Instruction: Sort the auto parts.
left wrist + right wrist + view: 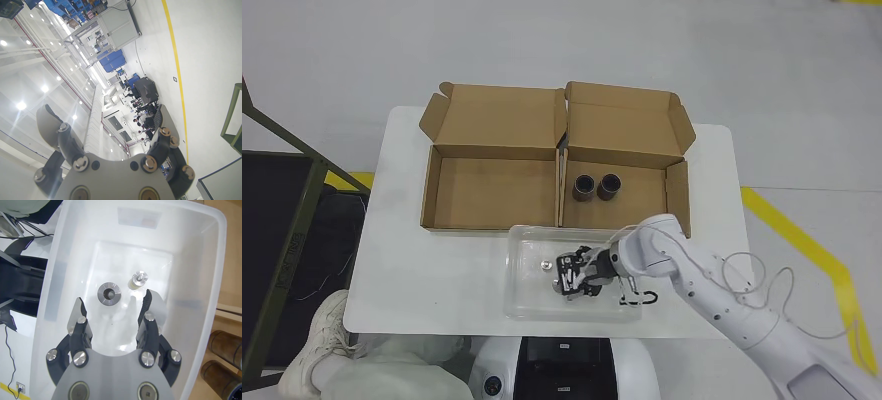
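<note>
Inside the translucent white plastic bin point(191, 317) the right claw point(115, 303) hangs released, fingers spread and gripping nothing. Just ahead of its fingertips, in line with the gap between them, lies a flat silver metal ring with a round centre hole point(109, 293). Past one fingertip stands a small silver-capped cylindrical part point(139, 278), seemingly pale-bodied. Beyond the bin wall beside the claw, two dark brown cylinders point(223, 344) sit side by side in a brown cardboard box point(647, 182). The left claw point(103, 113) is likewise released, facing the room.

Left gripper point(103, 109), fingers wide apart
</note>
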Tool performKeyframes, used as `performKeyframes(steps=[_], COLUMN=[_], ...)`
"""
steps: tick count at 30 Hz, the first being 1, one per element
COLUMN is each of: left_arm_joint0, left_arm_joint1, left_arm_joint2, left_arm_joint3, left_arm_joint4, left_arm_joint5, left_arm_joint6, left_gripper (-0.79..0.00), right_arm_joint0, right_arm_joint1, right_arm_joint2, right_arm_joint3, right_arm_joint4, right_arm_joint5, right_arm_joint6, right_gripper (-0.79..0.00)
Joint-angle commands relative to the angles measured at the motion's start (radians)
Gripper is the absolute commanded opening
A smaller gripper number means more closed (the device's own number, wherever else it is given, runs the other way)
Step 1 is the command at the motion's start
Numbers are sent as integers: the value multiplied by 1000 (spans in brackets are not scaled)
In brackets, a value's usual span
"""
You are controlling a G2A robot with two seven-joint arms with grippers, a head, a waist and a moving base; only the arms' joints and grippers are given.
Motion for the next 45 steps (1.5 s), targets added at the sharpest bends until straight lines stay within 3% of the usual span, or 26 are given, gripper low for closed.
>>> performKeyframes(steps=[1, 20, 34, 39, 43, 45], left_arm_joint0=[0, 0, 0, 0, 0, 0], left_arm_joint1=[0, 0, 0, 0, 0, 0], left_arm_joint2=[0, 0, 0, 0, 0, 0], left_arm_joint3=[0, 0, 0, 0, 0, 0], left_arm_joint4=[0, 0, 0, 0, 0, 0], left_arm_joint5=[0, 0, 0, 0, 0, 0], left_arm_joint6=[0, 0, 0, 0, 0, 0], left_gripper=[0, 0, 0, 0, 0, 0], right_arm_joint0=[10, 62, 81, 83, 83, 81], right_arm_joint1=[-2, -13, -24, -28, -30, -30], right_arm_joint2=[-12, -115, -142, -145, -147, -148], right_arm_joint3=[12, 97, 129, 137, 133, 125], right_arm_joint4=[-7, -79, -141, -151, -159, -162], right_arm_joint5=[0, 0, 0, 0, 0, 0], right_arm_joint6=[-9, -153, -236, -244, -248, -250], right_gripper=[-206, -296, -449, -529, -754, -785])
